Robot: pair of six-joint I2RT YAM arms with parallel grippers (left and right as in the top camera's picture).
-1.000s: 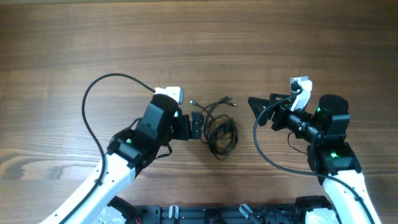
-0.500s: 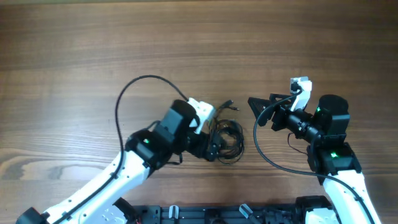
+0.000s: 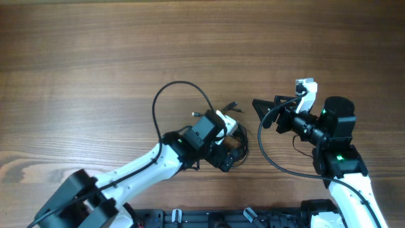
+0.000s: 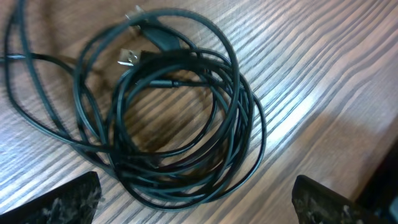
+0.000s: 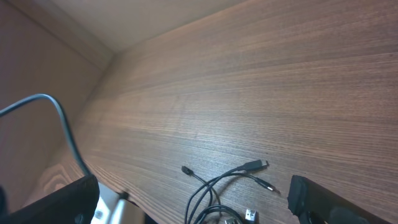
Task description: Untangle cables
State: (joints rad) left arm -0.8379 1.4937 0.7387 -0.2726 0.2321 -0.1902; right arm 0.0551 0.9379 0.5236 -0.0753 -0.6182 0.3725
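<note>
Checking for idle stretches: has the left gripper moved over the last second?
Yes. In the overhead view the left gripper has swung toward the unmoved right gripper and now sits open over the cables.

Wooden tabletop [image 3: 190,50] is seen, brown, with grain run left to right. Lighter glare bands are noted toward the near left. A pale plain surface [image 5: 155,12] is seen beyond its far edge.
</note>
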